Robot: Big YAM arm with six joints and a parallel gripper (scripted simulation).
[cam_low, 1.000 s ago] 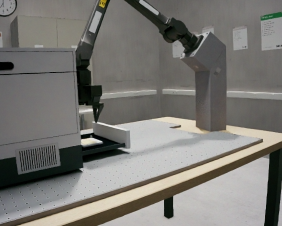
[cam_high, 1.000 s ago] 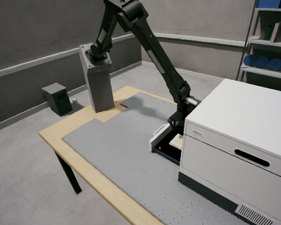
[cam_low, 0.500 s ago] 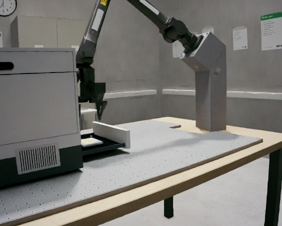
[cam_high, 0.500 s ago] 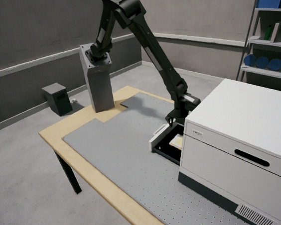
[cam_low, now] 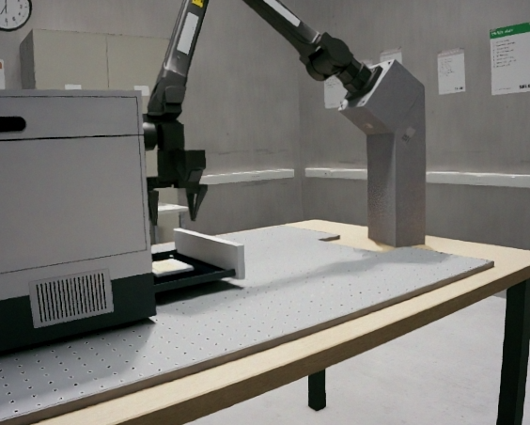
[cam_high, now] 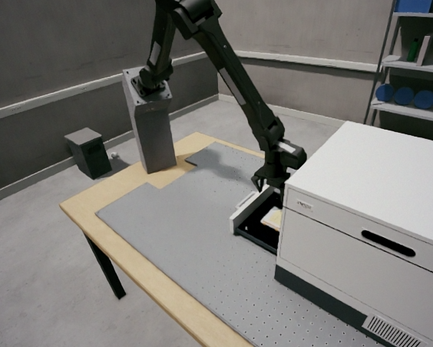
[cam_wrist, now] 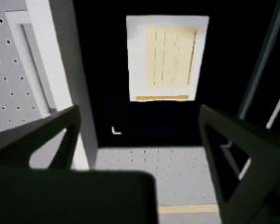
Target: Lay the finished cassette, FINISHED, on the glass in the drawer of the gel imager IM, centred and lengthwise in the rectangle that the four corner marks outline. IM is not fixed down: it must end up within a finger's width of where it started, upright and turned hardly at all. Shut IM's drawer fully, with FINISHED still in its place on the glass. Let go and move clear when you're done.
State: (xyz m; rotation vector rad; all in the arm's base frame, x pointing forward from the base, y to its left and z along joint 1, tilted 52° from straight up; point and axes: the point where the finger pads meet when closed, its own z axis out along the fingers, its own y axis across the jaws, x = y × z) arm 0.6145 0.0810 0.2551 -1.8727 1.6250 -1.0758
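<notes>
You see a white-framed cassette point(cam_wrist: 167, 58) with pale yellow, faintly dash-lined gel on black drawer glass point(cam_wrist: 103, 74); grey hole-dotted breadboard point(cam_high: 184, 246) covers the tan bench point(cam_high: 127, 265).

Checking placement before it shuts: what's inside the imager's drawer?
The cassette lies flat on the dark glass, one corner mark visible. The imager hides the drawer's inner end.

A perforated grey mat point(cam_high: 184, 246) is laid on a wooden table point(cam_high: 115, 184). A dark box point(cam_high: 89, 152) is placed on the floor by the wall. Blue discs point(cam_high: 403, 95) are stored on a shelf unit point(cam_high: 385, 50). A clock point(cam_low: 14, 13) and posters point(cam_low: 509, 58) are mounted on the wall.
</notes>
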